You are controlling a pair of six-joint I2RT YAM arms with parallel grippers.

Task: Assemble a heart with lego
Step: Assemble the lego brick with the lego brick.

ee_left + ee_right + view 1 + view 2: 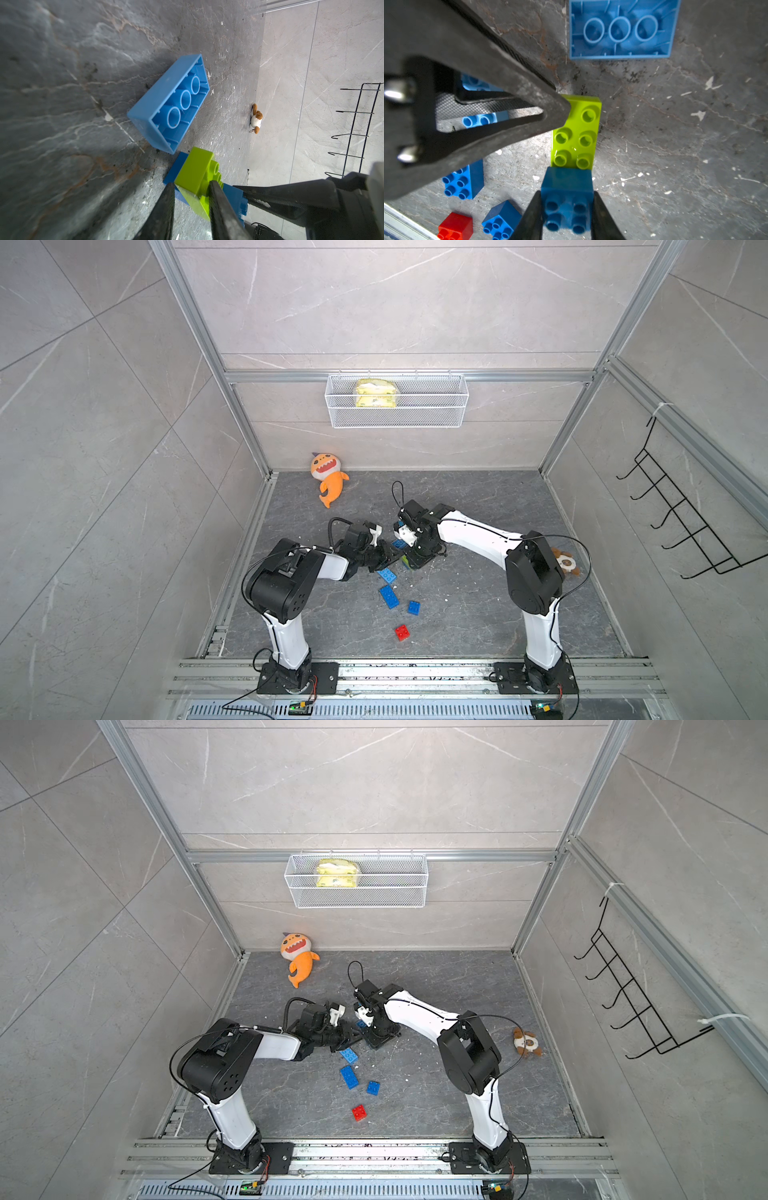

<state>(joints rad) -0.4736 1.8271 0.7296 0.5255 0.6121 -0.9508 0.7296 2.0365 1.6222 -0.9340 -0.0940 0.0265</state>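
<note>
Both grippers are crowding together near the middle of the dark floor (478, 614). The left gripper (191, 185) is pinching the lime-green brick (195, 166) across its narrow sides, and I'd say it is steadying that brick as a base. The right gripper (566, 195) is squeezing a blue square brick (566, 207) right at the green one's end, studs facing its wrist camera, likely seating it there or lining it up. That small pair, with another blue brick under the green one, is all there is of the heart (572, 164) so far. It is sitting between the two arms, near an upturned long blue brick (620, 31) that is showing its hollow underside.

The rest of the lego is lying loose toward the robot's base: a flat long blue brick (388, 596), a loose blue square (413, 608), the red square (402, 632), and another blue piece (386, 574) peeking out from under the left gripper.

I cannot tell whether the blue square brick is actually clicked onto the green or only butting against it. Some blue is also showing under the green in the left wrist view, and it belongs to that other blue brick. In both top views the wrists are covering the pair. The orange plush fish (328, 479) is lying well apart at the back, and the brown plush (525, 1042) is off to the right.
</note>
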